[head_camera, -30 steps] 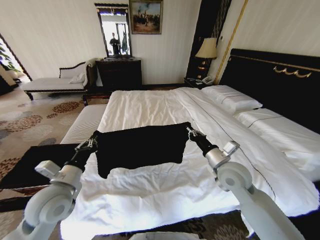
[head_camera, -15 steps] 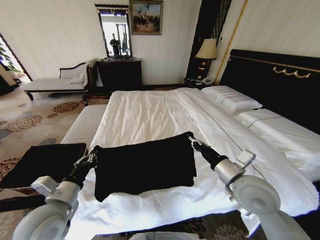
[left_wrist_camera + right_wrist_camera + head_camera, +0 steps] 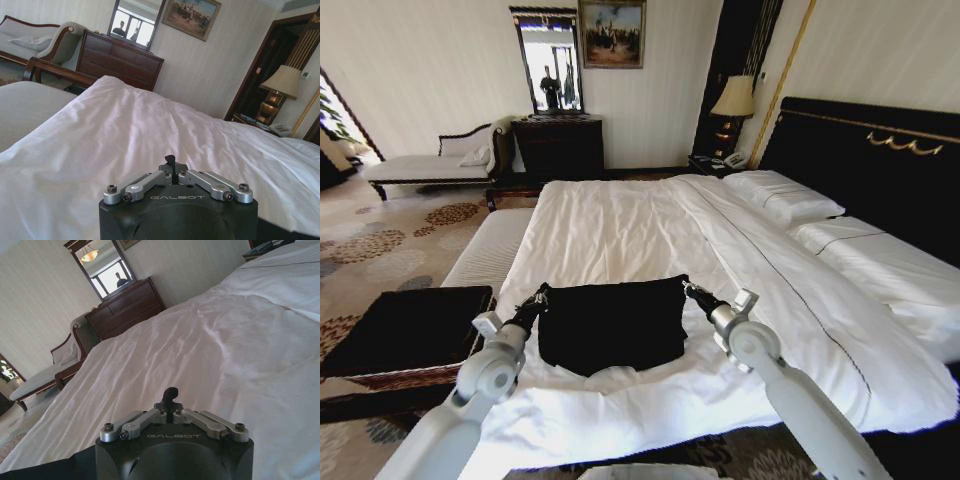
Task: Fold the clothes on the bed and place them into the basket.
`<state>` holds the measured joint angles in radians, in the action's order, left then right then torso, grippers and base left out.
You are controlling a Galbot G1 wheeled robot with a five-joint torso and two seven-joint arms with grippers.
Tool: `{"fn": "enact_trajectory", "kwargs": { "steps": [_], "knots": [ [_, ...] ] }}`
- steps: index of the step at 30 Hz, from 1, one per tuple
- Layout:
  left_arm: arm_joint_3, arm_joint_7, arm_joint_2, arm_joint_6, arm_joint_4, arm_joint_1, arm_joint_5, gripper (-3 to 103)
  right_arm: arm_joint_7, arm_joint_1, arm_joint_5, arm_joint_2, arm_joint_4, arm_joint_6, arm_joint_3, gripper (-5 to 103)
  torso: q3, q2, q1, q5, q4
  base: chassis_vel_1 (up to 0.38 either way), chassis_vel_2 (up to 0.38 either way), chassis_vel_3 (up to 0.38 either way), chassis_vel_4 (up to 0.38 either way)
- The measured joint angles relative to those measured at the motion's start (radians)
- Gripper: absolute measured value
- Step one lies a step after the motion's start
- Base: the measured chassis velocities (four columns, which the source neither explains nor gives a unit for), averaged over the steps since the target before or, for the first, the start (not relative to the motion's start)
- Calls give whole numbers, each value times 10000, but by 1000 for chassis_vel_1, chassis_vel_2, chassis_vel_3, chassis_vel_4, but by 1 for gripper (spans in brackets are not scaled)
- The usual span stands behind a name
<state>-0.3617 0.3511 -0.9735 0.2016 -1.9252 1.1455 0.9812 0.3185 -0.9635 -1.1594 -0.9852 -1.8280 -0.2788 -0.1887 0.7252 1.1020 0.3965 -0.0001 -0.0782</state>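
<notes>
The black T-shirt (image 3: 610, 325) hangs stretched between my grippers over the white duvet of the bed (image 3: 620, 220), near its foot. My left gripper (image 3: 542, 292) is at the shirt's far left corner. My right gripper (image 3: 687, 288) is at its far right corner. Both are low over the duvet. In the left wrist view my left gripper (image 3: 171, 162) has its fingertips pressed together. In the right wrist view my right gripper (image 3: 171, 395) is shut too, and a strip of the black T-shirt (image 3: 40, 467) shows beside it. The basket (image 3: 400, 325), with its black top, stands on a bench left of the bed.
A white striped bench (image 3: 490, 250) runs along the bed's left side behind the basket. Pillows (image 3: 785, 198) and a tall black headboard (image 3: 880, 160) are on the right. A dark dresser (image 3: 558, 145), a chaise longue (image 3: 420, 165) and a lamp (image 3: 733, 97) stand along the far wall.
Both grippers have drawn closer together and reached farther over the bed. The shirt, held spread and raised before, now hangs narrower and lower over the duvet.
</notes>
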Motion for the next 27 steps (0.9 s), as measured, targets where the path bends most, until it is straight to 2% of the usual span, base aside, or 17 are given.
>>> {"fn": "enact_trajectory", "kwargs": {
  "steps": [1,2,5,6,8,11,12,15,20,27],
  "knots": [
    [363,-126,-129,-64,767,-560,-189,0,-130,390,206,-152,560,79,292,1,0,0,0,5,0,0,0,0,0],
    [363,-126,-129,-64,767,-560,-189,0,-130,390,206,-152,560,79,292,1,0,0,0,5,0,0,0,0,0],
    [1000,-384,-421,-180,2290,-1621,-509,0,-465,1236,1022,-665,1973,344,819,1,-1,-1,0,3,3,0,0,0,0],
    [1000,-384,-421,-180,2290,-1621,-509,0,-465,1236,1022,-665,1973,344,819,1,-1,-1,0,3,3,0,0,0,0],
    [1360,-554,-577,-255,3155,-2303,-594,0,-695,1815,1527,-1130,2933,571,1073,1,-2,0,-2,-6,4,0,0,0,0],
    [1670,-745,-743,-344,3932,-3041,-684,0,-984,2404,2200,-1825,3967,881,1261,1,-1,0,-1,3,4,0,0,0,0],
    [1670,-745,-743,-344,3932,-3041,-684,0,-984,2404,2200,-1825,3967,881,1261,1,-1,0,-1,3,4,0,0,0,0],
    [1884,-919,-1023,-469,4837,-3790,-850,0,-1187,2917,2710,-2426,4823,1165,1339,1,-2,0,-1,0,5,0,0,0,0],
    [2007,-1194,-1272,-628,5726,-4248,-1075,0,-1286,3342,3305,-2853,5726,1506,1420,1,-3,0,-4,0,2,0,0,0,0],
    [1957,-1268,-1365,-746,5939,-4229,-1200,0,-1321,3473,3697,-2941,6274,1759,1433,1,-3,1,-2,0,3,0,0,0,0]
  ]
}}
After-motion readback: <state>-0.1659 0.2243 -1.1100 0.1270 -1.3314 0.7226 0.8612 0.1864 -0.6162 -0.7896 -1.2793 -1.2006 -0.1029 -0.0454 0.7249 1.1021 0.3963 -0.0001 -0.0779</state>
